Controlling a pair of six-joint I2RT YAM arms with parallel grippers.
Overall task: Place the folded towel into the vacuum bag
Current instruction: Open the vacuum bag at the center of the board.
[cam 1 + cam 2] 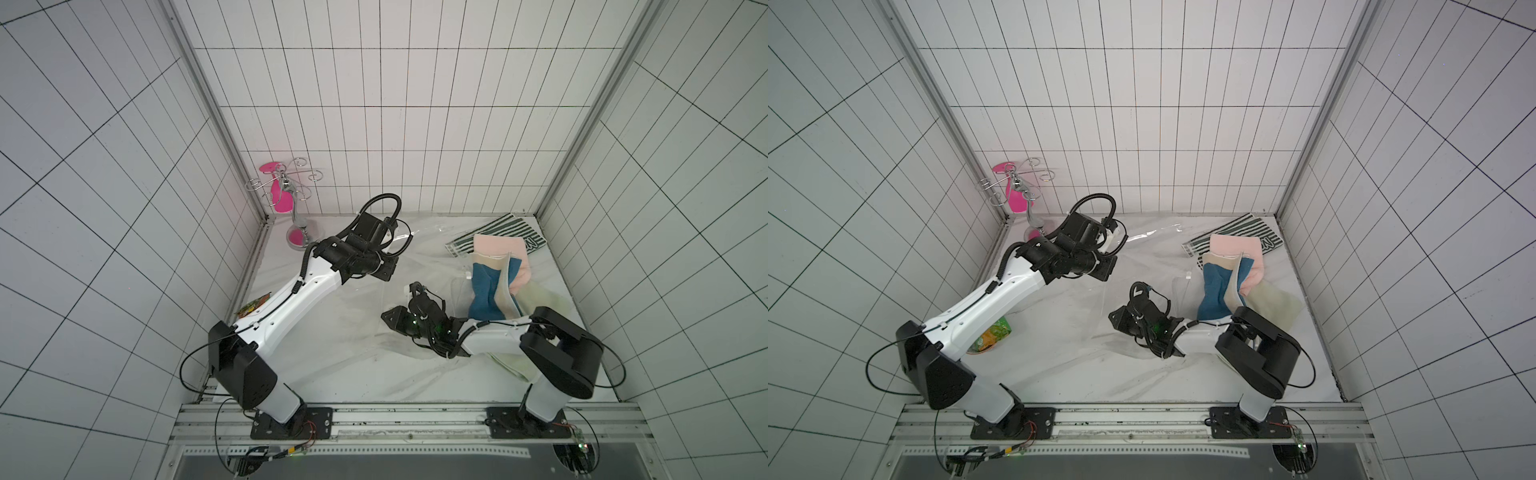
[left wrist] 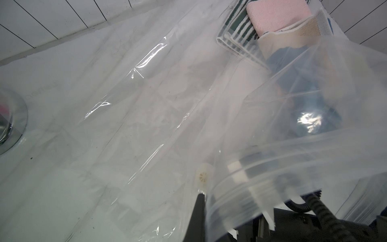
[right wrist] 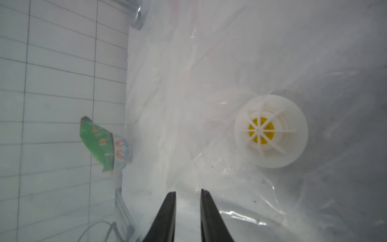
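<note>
Fingers point(image 3: 167, 215) of my right gripper point(image 3: 187, 191) parted, empty, valve point(image 3: 271, 131) just ahead; left gripper point(image 2: 201, 196) clenched on vacuum bag point(image 2: 136, 104) zip edge, mouth facing towels point(image 2: 278, 16).

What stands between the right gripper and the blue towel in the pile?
A lifted flap of the clear bag, beside its white clip, stands between the right gripper, jaws slightly apart, and the blue towel. Nothing else visible is in the way.

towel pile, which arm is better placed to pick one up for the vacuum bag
Right. The right gripper is open and empty, and the towel pile lies just beside that arm. The left gripper is shut on the vacuum bag, holding its edge up, so it looks busy.
</note>
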